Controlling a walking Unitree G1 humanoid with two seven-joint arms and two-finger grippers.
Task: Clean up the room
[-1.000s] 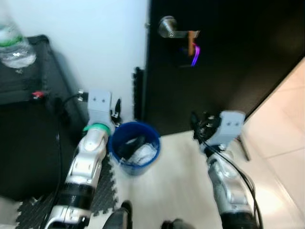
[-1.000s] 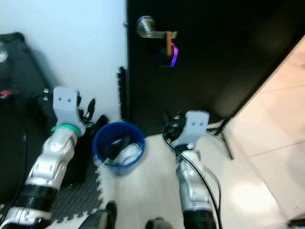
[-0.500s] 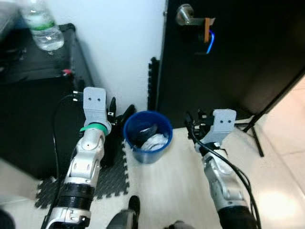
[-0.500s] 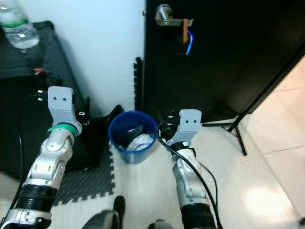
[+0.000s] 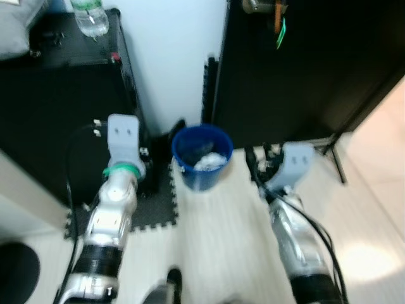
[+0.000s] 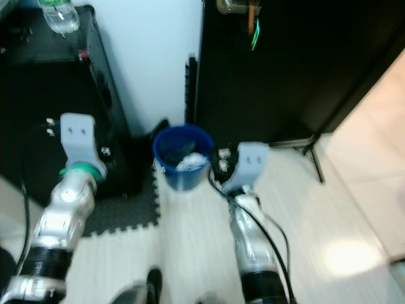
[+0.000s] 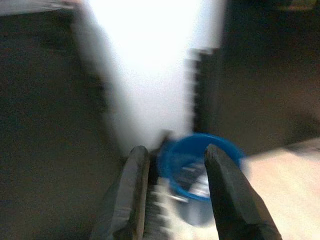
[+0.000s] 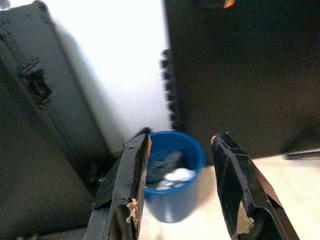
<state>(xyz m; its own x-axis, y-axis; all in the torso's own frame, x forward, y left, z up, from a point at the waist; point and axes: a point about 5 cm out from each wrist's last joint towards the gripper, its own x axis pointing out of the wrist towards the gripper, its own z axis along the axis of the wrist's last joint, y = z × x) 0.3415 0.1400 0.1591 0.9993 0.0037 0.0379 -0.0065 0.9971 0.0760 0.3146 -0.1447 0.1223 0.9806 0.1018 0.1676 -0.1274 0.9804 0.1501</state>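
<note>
From the left eye view, a round blue bin [image 5: 202,156] stands on the pale floor [image 5: 221,240] at the foot of the white wall [image 5: 171,57], just beside the edge of a dark door [image 5: 304,63]; white crumpled paper and some darker scraps lie inside it; a dark foam mat [image 5: 152,206] reaches to the bin's left side, and a black case [image 5: 63,107] rises further left with a clear bottle [image 5: 90,16] on its top near the corner; the left arm [image 5: 114,209] points forward just left of the bin, the right arm [image 5: 288,202] just right of it, so the bin sits between the two wrists and slightly ahead of them.

The right eye view gives the same layout; the bin stands against the wall with the door handle [image 6: 237,6] well above it.

In the left wrist view, blurred, the left gripper [image 7: 177,195] is spread, its two black fingers [image 7: 131,190] apart with nothing between them; the blue bin shows in the gap, beyond the tips.

In the right wrist view, the right gripper [image 8: 182,185] is likewise spread wide and holds nothing; its taped fingers [image 8: 125,192] frame the blue bin, which stands beyond them, near the wall; white and grey litter lies inside it.
</note>
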